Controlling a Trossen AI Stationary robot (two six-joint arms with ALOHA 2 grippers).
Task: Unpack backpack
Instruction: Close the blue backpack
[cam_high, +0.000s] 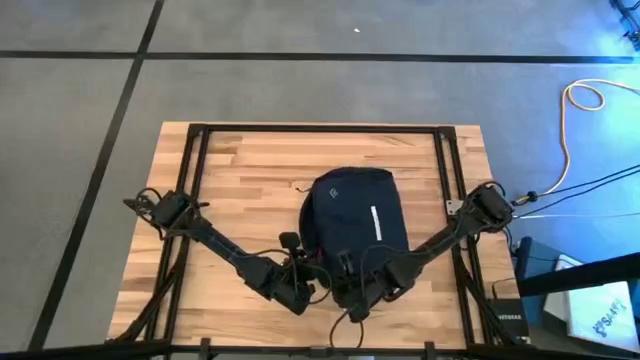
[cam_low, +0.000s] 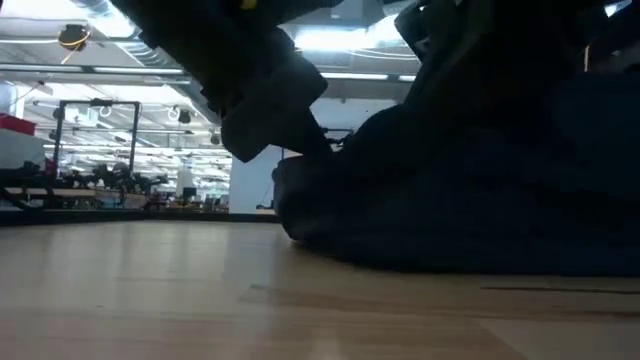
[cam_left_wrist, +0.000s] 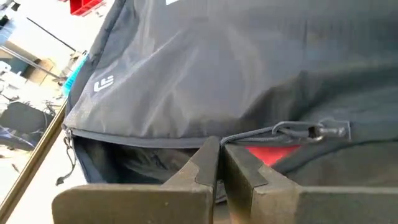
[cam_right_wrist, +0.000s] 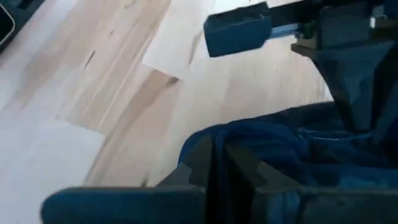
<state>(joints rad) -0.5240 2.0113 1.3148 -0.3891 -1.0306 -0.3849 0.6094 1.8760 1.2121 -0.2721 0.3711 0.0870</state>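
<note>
backpack (cam_high: 352, 212) lying mid-table, zipper partly open, red item showing inside | left gripper (cam_left_wrist: 219, 155) pinching zipper cord at its 6 o'clock edge | right gripper (cam_right_wrist: 214, 163) gripping fabric there | nothing unpacked yet

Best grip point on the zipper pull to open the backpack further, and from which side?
Probably the metal zipper pull: it lies flat along the backpack opening, cord trailing toward the left gripper. Come from the opening's edge, where that nearly closed gripper already sits, pinching the flat tab across its thin faces. Something red shows inside the gap.
</note>
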